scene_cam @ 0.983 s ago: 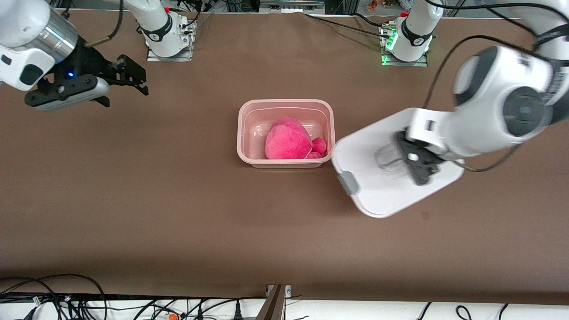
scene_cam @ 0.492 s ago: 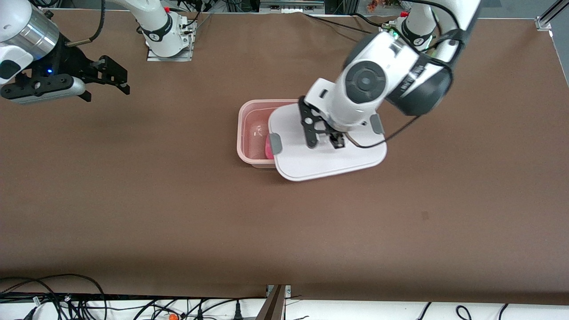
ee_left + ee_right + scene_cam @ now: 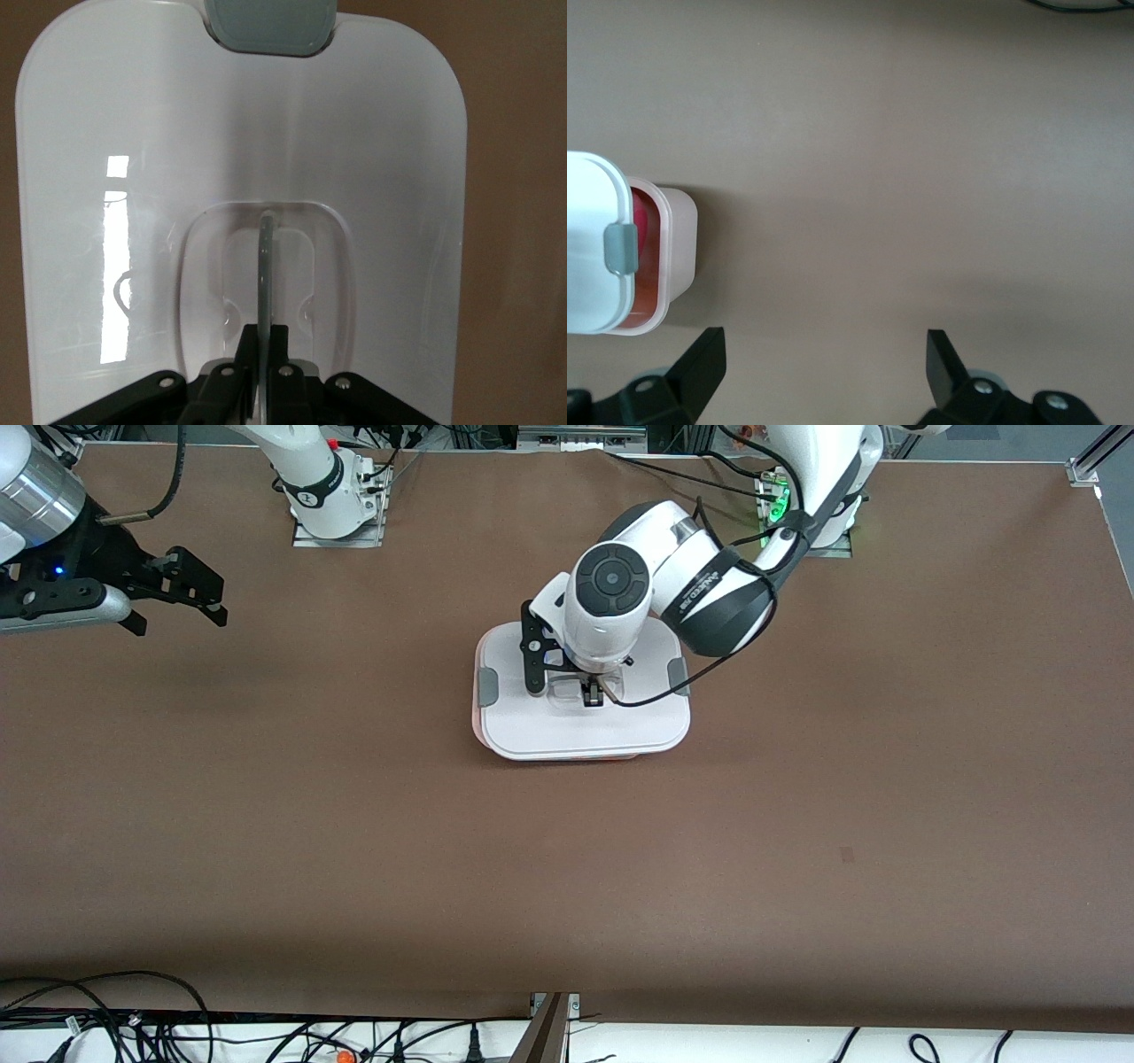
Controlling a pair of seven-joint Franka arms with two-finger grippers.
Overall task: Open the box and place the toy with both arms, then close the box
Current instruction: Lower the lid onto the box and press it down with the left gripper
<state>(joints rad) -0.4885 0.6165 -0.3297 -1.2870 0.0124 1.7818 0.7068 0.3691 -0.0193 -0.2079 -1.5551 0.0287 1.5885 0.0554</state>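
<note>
Cables [image 3: 133, 1019] lie along the counter's [image 3: 354, 824] edge nearest the front camera; nothing stands between the arms and the box [image 3: 669, 257]. The box sits mid-counter, its pink wall showing under the white lid [image 3: 580, 722], with the toy [image 3: 645, 226] glimpsed as a pink patch inside. The lid sits over the box, slightly offset, grey clips [image 3: 488, 687] at either end. The left claw [image 3: 592, 691] is pressed together on the lid's clear handle [image 3: 266, 266]. The right claw [image 3: 177, 598] hangs spread over bare counter toward the right arm's end, waiting. Compared with half a second ago, the lid has shifted from overhanging the box to covering it, and the toy is hidden in the front view.
</note>
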